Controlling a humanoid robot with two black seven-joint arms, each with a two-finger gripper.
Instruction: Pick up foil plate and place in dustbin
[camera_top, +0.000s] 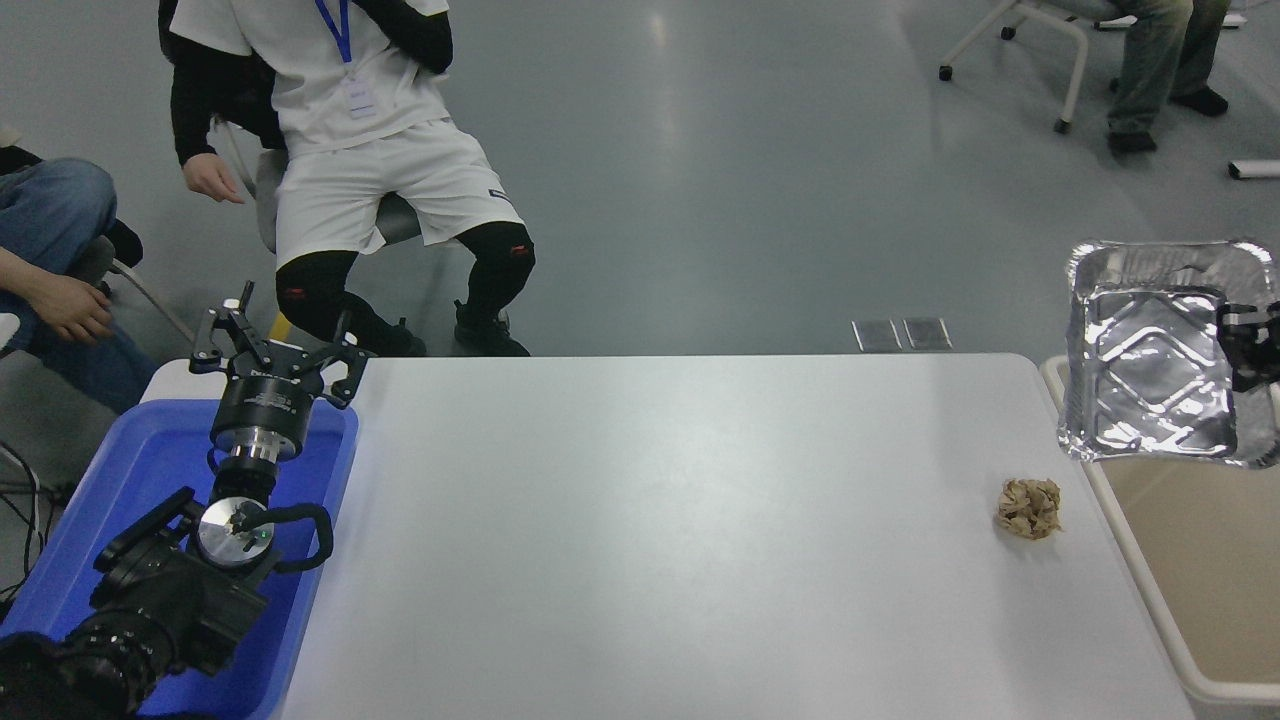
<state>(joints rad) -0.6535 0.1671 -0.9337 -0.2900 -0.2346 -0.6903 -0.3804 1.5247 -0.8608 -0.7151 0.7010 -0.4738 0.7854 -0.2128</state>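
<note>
The shiny silver foil plate (1150, 360) hangs tilted in the air at the right edge, over the far-left part of the beige dustbin (1130, 545). My right gripper (1250, 345) is shut on the plate's right rim; only its black fingertips show at the picture's edge. The dustbin stands off the table's right side, its pale rim and tan inside showing below the plate. My left gripper (275, 345) is parked at the lower left above the blue bin, fingers spread open, holding nothing.
A crumpled tan paper wad (1028, 507) lies on the white table (650, 520) near its right edge. A blue bin (150, 470) sits at the left under the left arm. People sit beyond the far edge; a chair stands top right.
</note>
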